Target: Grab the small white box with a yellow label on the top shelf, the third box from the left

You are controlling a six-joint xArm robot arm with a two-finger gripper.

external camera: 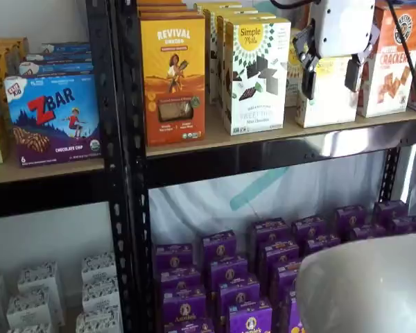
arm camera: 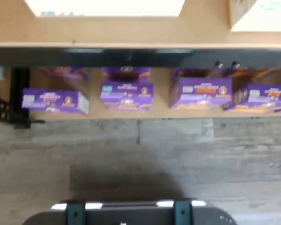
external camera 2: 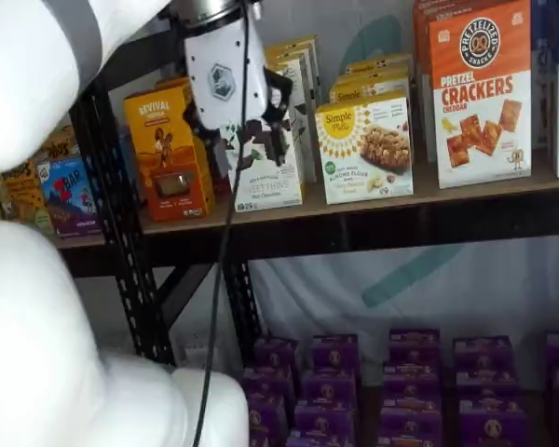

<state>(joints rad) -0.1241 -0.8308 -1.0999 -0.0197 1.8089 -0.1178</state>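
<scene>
The tool (external camera: 331, 74) hangs right in front of the top shelf (external camera: 277, 136), its two black fingers spread with a clear gap between them, nothing held. Just behind that gap sits the small white box (external camera: 331, 98), yellow patch near its top, standing upright on the board between the tall box with the chocolate squares (external camera: 256, 74) and the orange cracker box (external camera: 390, 64). In a shelf view the white body of the tool (external camera 2: 244, 128) covers the boxes behind it, so from there I can't say how close the fingers are to the box.

So, by my reckoning, the approach is not largely made: spread, but still pointing down, not lined up. What's left is everything that counts, I'd say: line up, push in around the box, clamp and draw it off the shelf. The box looks untouched. Down below, purple boxes (arm camera: 127, 95) line the lower shelf.
</scene>
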